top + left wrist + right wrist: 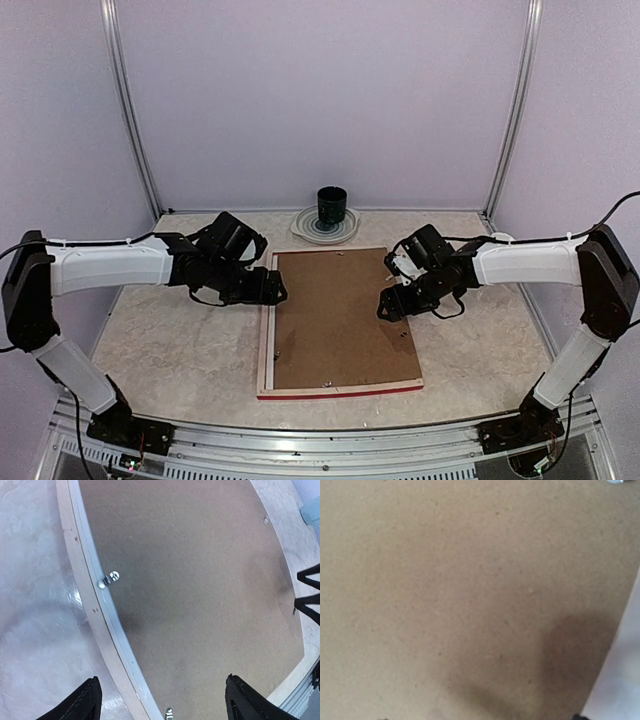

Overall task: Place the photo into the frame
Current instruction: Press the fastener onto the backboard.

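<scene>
Status: the frame lies face down in the middle of the counter, pale wood back up, with red showing along its near edge. The brown backing board is shifted right, lying over the right rail, and isn't seated.

The photo isn't visible in any view. If it's in, it's under the board, and I can't confirm that from here.

Left gripper: released, fingers spread wide, nothing between them. It hangs over the frame's left rail near the far corner. It isn't touching.

Right gripper: over the right edge of the board, opposite the left. The wrist view is nearly all board and the fingertips barely show. It reads as spread apart with nothing grasped.

A metal tab shows on the left rail, right at the board's edge. It's too small to tell whether it's turned over the board or off it.

My read is that we're late in the task: board on but not seated, both arms free. What's left is probably seating the board, then checking or turning the tabs to lock the board, if they aren't already.

The dark cup on a plate at the back is well apart from the frame and not involved.
</scene>
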Controlling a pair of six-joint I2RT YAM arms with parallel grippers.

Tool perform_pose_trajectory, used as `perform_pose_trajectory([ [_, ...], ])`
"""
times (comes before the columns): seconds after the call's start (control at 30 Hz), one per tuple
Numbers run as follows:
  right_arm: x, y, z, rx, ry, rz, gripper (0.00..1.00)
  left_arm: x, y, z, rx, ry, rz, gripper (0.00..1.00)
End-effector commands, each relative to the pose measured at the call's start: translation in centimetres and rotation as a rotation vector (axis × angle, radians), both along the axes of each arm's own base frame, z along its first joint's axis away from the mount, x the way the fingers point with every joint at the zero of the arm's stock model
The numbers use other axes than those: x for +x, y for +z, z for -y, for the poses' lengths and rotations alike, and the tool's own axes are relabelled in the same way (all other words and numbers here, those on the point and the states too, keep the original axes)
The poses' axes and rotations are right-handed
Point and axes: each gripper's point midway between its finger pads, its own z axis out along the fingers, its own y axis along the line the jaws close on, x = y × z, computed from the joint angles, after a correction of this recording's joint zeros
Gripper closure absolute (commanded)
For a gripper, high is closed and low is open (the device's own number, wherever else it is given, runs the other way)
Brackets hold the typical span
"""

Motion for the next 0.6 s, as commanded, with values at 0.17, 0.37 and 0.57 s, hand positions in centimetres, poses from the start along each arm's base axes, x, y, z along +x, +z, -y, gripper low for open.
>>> perform_pose_trajectory([
  [0.17,0.4,0.0,0.2,0.002,-0.04,0.002,0.22,8.1,0.4,1.6,0.098,-0.052,0.146,0.17],
  [0.37,0.1,0.1,0.4,0.006,-0.046,0.0,0.22,10.0,-2.7,2.7,0.182,-0.102,0.123,0.18],
  [0.57,0.0,0.1,0.5,0.007,-0.047,-0.002,0.22,10.7,-4.7,2.4,0.246,-0.114,0.108,0.2],
])
